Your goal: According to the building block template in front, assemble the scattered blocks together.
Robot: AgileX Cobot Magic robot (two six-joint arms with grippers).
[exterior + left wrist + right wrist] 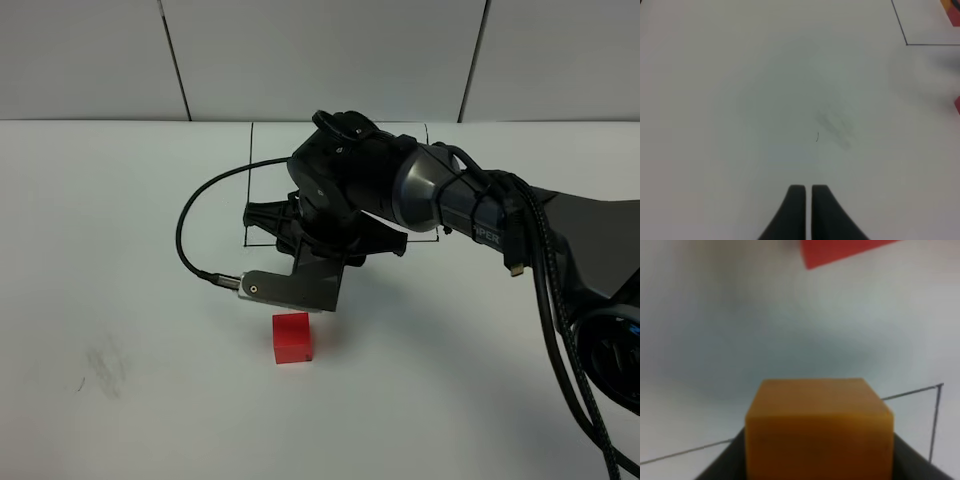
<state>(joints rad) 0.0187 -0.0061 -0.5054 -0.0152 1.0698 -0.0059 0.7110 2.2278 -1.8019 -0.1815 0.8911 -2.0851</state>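
**Grippers.** The right gripper [819,452] is clamped on the orange cube [819,415]. A dark finger [722,462] presses one side face and its partner presses the opposite face. The cube sits square between them, with its top face level. The left gripper [805,207] is fully closed with nothing between its fingertips, above bare table [740,100] outside one corner of the black drawn rectangle [907,44].

**Task items.**
- The orange cube is matte and sharp-edged, and is held over one line of the rectangle [935,420].
- The red cube [291,338] stands alone on the table [120,250], outside the rectangle's [252,180] near edge and apart from it.
- The building block template [952,10] shows only as an orange-and-red sliver inside the rectangle in the left wrist view. In the exterior view the right arm [440,195] covers it.

**Edges and room.**
- The right arm reaches across the rectangle and hides most of its interior and its near edge.
- A black cable [190,225] loops outward past the rectangle's left edge.
- Open white tabletop spreads to the left of the rectangle and nearer than it.
- A faint grey smudge [105,365] lies well away from the rectangle's near-left corner.
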